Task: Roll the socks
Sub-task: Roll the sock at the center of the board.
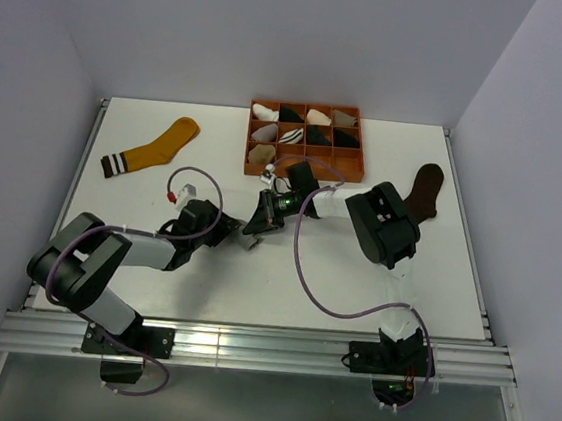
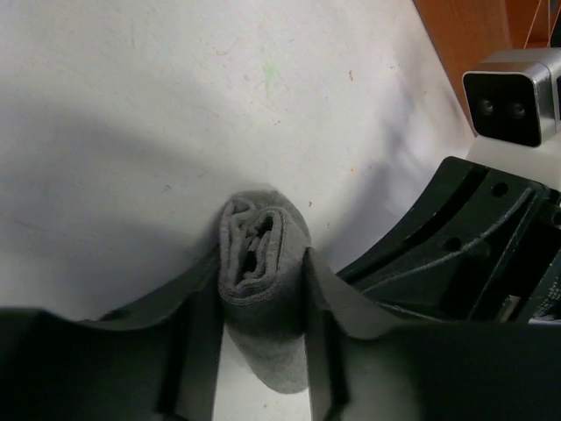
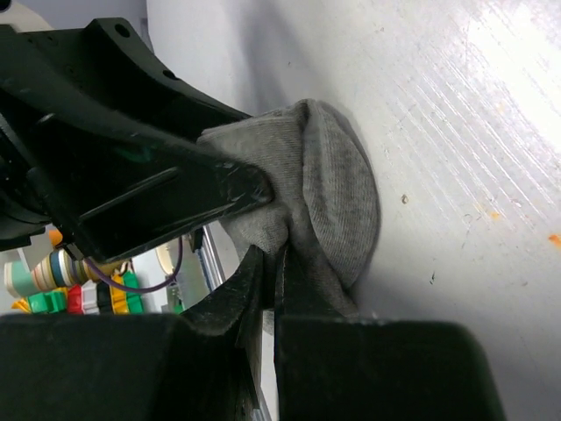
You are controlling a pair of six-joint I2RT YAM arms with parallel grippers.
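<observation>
On counter (image 1: 232, 291): mustard sock (image 1: 157, 149) and brown sock (image 1: 426, 191) lie flat at far corners, not rolled yet. Mid-counter sits grey sock (image 2: 263, 237), rolled tight. You want even squeeze, cuff tucked over before letting go, else roll probably springs open. Your left gripper (image 2: 261, 267) half-wide, clamped on roll's flanks; right gripper (image 3: 273, 256) pinched together on its loose fabric

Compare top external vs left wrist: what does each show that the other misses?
Top external only: the mustard-yellow sock lying flat at the back left, the dark brown sock at the right, the orange tray with small bundles in its compartments, and both arm bases. Left wrist only: the coiled end of the grey sock, squeezed between the fingers of the left gripper. Both: the white table, the grey sock, the left gripper, and the right arm close beside it.
</observation>
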